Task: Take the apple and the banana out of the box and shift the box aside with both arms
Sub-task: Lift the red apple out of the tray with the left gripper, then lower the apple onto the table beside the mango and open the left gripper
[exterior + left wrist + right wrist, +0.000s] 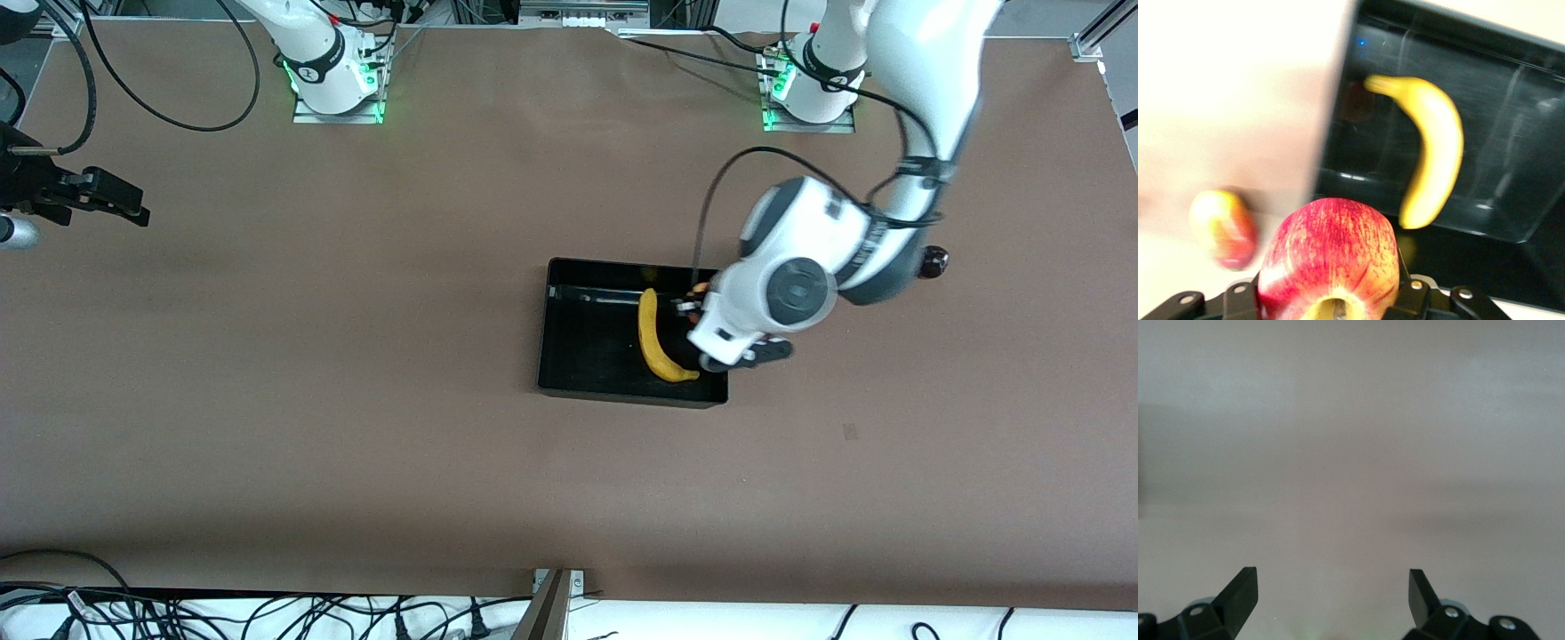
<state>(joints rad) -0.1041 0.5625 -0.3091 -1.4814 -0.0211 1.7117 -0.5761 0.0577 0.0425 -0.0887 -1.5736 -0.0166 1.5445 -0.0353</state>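
Note:
The black box (569, 356) lies mid-table with the yellow banana (653, 342) inside it. In the left wrist view the banana (1431, 153) curves across the box's glossy floor (1518, 140). My left gripper (696, 307) hangs over the end of the box toward the left arm's end of the table. It is shut on the red-and-yellow apple (1331, 257), which fills the space between the fingers (1418, 297). Only a sliver of the apple (702, 287) shows in the front view. My right gripper (133, 206) waits open over bare table at the right arm's end, and the right wrist view shows nothing between its fingers (1238, 593).
A red-yellow mango (1223, 228) lies on the table just outside the box wall, under the left arm. A nearly black, round fruit sits by the left arm's elbow. Brown table surface spreads all round the box.

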